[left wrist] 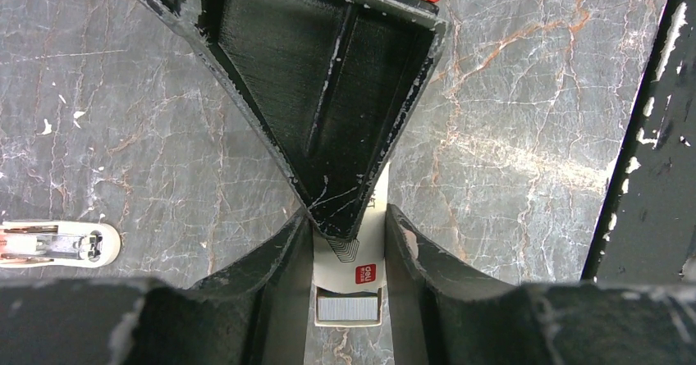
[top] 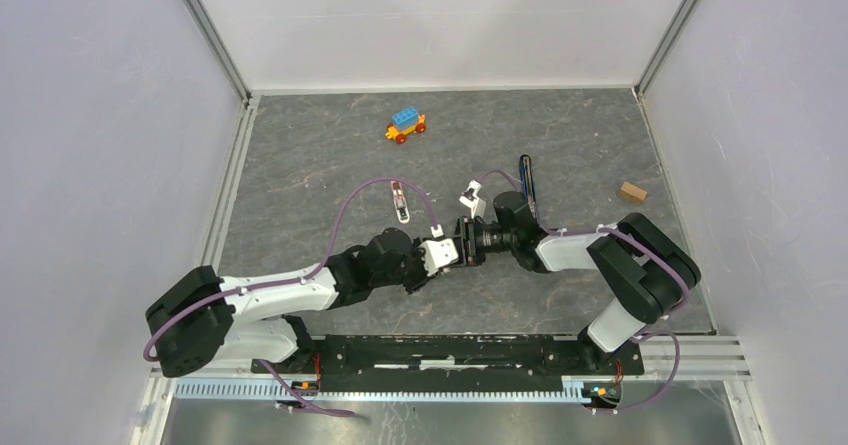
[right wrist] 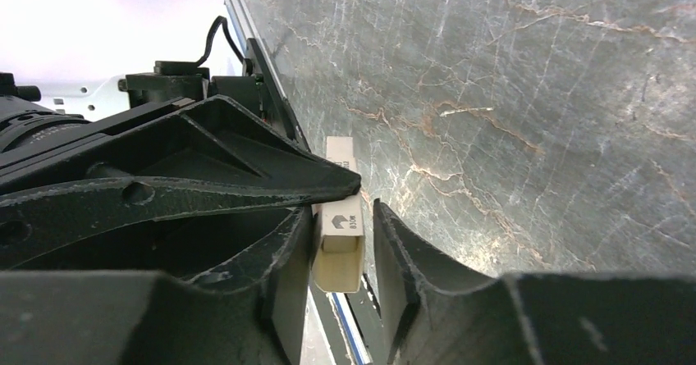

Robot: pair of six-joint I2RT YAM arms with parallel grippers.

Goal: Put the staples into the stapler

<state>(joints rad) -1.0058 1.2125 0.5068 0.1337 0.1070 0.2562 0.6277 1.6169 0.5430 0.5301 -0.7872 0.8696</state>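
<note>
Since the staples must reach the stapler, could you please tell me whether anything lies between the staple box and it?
No: seen from above, the right arm's wrist lies to the right of the straight line from the staple box, gripped in the left pincer, to the stapler beyond it. Nothing visible but the left hand itself lies between them.

Block (top: 631, 192) lies right of stapler (top: 526, 185); toy car (top: 405, 125) straight behind it.

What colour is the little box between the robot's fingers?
The box is cream-white with a small red label, clearest in the left wrist view.
</note>
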